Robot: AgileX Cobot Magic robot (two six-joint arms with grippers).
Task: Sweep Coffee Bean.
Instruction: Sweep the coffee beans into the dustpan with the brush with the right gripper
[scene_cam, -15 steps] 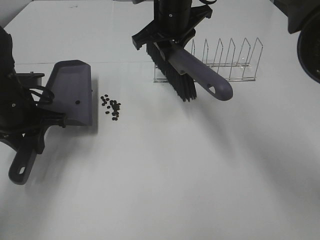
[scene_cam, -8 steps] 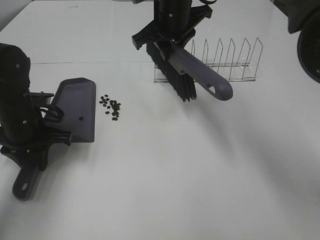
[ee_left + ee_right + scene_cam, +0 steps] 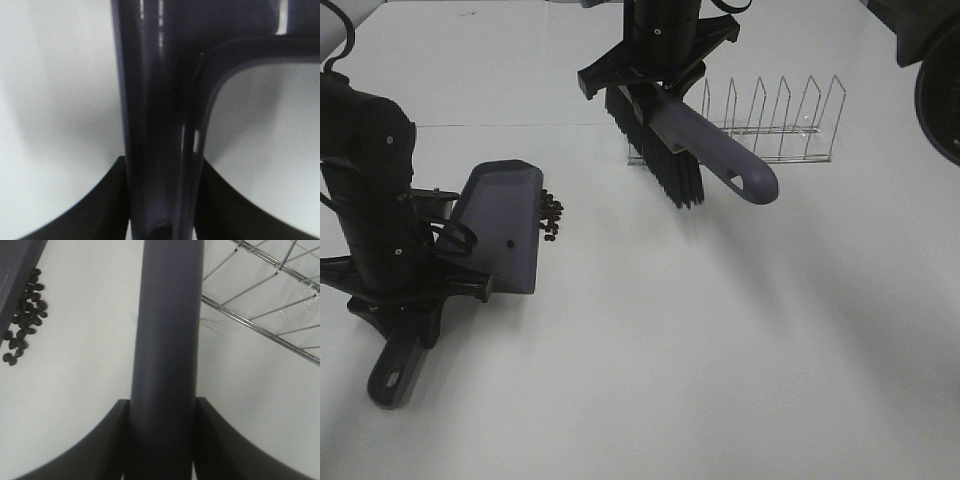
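Observation:
The coffee beans (image 3: pixel 552 213) lie in a small dark cluster on the white table, touching the front lip of the grey-purple dustpan (image 3: pixel 503 226). They also show in the right wrist view (image 3: pixel 25 323). My left gripper (image 3: pixel 412 285) is shut on the dustpan handle (image 3: pixel 155 125), with the handle end (image 3: pixel 392 375) pointing toward the near edge. My right gripper (image 3: pixel 655 75) is shut on the brush (image 3: pixel 705 150), held in the air right of the beans, black bristles (image 3: pixel 665 160) pointing down. The brush handle (image 3: pixel 167 340) fills the right wrist view.
A wire dish rack (image 3: pixel 760 125) stands behind the brush at the back right; it also shows in the right wrist view (image 3: pixel 265 305). A dark round object (image 3: pixel 938 90) sits at the far right edge. A seam line crosses the white table (image 3: pixel 720 340) at the back.
My left arm has slid the dustpan to the right until its lip reaches the beans. The brush has shifted slightly left.

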